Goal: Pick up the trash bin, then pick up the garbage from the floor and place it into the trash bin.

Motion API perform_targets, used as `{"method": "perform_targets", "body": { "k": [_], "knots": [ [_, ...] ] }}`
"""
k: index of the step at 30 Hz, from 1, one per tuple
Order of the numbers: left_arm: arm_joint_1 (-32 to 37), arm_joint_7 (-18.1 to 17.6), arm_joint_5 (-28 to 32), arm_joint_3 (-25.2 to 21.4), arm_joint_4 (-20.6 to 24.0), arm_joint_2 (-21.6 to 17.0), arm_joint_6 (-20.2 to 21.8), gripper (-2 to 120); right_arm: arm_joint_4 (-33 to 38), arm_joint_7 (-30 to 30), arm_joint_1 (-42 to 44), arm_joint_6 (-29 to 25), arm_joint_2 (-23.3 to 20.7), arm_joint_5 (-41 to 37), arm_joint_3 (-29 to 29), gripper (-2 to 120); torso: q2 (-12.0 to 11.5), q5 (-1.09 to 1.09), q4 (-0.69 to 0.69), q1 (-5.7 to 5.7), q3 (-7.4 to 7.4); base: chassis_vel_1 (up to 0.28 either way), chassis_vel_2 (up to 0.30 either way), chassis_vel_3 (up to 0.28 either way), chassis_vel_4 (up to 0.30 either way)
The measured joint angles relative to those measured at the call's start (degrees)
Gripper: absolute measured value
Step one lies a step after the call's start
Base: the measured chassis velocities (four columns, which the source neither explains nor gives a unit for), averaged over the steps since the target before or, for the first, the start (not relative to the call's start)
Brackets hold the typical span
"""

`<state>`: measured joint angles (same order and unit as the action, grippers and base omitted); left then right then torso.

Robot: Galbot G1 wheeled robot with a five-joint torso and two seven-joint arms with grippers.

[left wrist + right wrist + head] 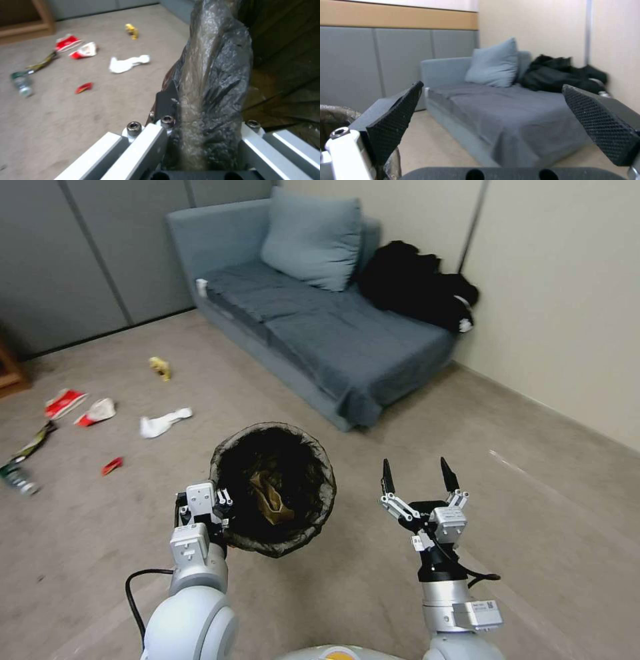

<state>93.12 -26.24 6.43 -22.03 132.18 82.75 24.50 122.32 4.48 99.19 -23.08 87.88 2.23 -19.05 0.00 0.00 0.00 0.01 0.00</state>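
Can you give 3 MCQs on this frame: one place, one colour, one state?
1. Where does the white tissue lie?
A. on the sofa
B. on the floor, left of the trash bin
C. in the bin

2. What colour is the sofa?
A. grey-blue
B. red
C. yellow

3. What state is the right tool in?
A. shut on a wrapper
B. open, holding nothing
C. shut on the bin's rim

Answers:
1. B, it rests on carpet left of the trash bin.
2. A, cushions show grey-blue.
3. B, its fingers stand apart; the left tool grips the bin's rim.
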Motion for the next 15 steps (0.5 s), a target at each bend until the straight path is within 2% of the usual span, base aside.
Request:
{"method": "perform_targets", "body": {
  "k": [15],
  "knots": [
    [-0.18,0.07,-0.02,-0.04,-0.17,0.07,0.03,0,-0.14,-0.17,0.02,-0.32,0.02,0.22,0.1,100,0.0,0.0,0.0,0.0,0.0,0.127,0.129,0.132,0.116]
  ]
}}
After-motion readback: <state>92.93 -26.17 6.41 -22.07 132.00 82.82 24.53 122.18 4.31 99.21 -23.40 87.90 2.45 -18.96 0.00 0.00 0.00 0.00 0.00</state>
